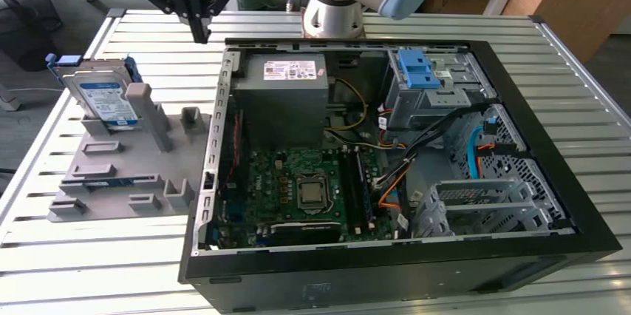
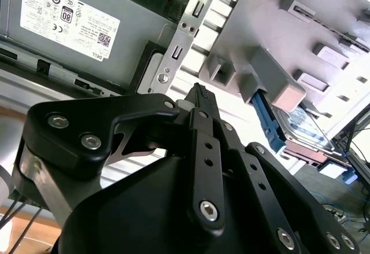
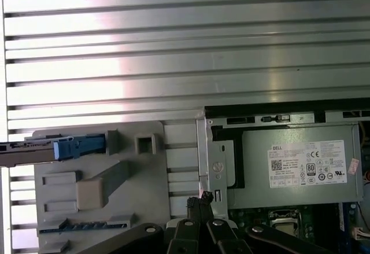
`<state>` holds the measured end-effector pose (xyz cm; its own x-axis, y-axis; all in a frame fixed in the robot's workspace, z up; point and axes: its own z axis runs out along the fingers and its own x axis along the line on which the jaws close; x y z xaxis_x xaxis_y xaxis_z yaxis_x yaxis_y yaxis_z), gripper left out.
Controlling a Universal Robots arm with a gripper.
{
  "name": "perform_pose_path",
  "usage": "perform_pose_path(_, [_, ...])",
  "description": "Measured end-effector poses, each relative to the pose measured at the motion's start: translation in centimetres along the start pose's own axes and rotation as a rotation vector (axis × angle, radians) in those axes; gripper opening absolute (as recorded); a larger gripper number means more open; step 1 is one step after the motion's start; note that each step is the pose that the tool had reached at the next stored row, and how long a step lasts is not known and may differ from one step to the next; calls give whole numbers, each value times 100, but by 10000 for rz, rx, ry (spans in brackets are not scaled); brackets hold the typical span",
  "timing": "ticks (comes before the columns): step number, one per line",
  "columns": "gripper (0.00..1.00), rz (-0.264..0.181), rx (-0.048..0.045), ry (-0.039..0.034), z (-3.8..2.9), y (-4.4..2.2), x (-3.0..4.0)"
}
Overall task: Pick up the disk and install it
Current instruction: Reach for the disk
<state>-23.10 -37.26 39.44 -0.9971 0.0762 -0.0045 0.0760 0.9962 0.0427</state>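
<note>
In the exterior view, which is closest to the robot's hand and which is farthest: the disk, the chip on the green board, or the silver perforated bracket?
From the hand:
1. The disk, upright in the grey holder, at the exterior view's left.
2. The chip, on the green board inside the case.
3. The silver perforated bracket, in the case's corner, at the exterior view's right.

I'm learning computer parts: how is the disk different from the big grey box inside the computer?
The disk stands on edge outside the case; the box lies inside it. The disk is smaller and blue-framed; the box is plain grey. Both carry white labels.
</note>
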Motion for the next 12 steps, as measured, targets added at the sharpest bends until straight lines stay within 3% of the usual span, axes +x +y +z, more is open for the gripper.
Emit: perform_pose_path(12, [11, 0, 0, 4, 4, 15, 63])
